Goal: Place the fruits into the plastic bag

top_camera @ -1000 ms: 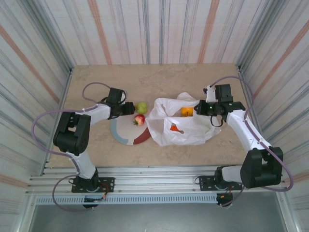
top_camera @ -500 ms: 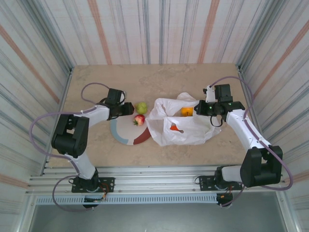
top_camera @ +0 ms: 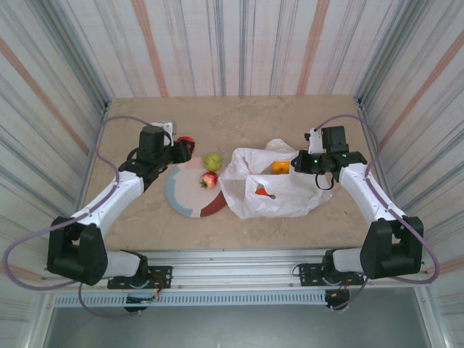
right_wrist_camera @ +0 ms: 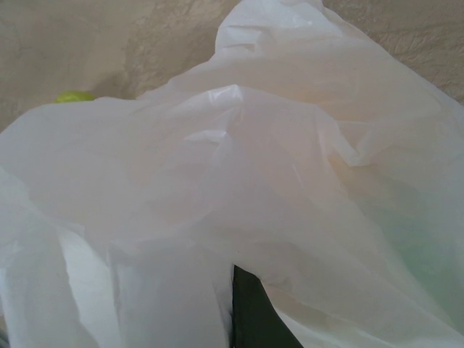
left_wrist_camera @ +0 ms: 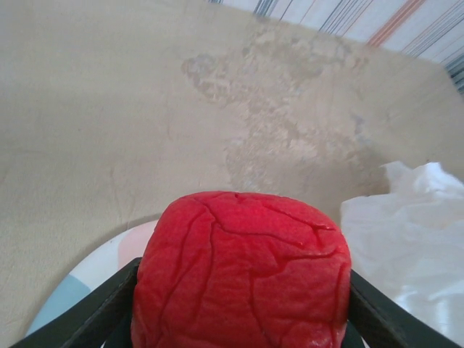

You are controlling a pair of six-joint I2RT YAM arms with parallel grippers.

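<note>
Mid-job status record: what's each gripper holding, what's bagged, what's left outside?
left gripper: jaws closed on red fruit, over plate rim
right gripper: jaws shut on plastic bag edge
in bag: orange fruit; orange-red fruit
outside bag: green fruit at plate's far rim; strawberry on plate

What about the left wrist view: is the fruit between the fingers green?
No, the fruit sitting between the two dark fingers is plainly red, with a wrinkled skin.
</note>
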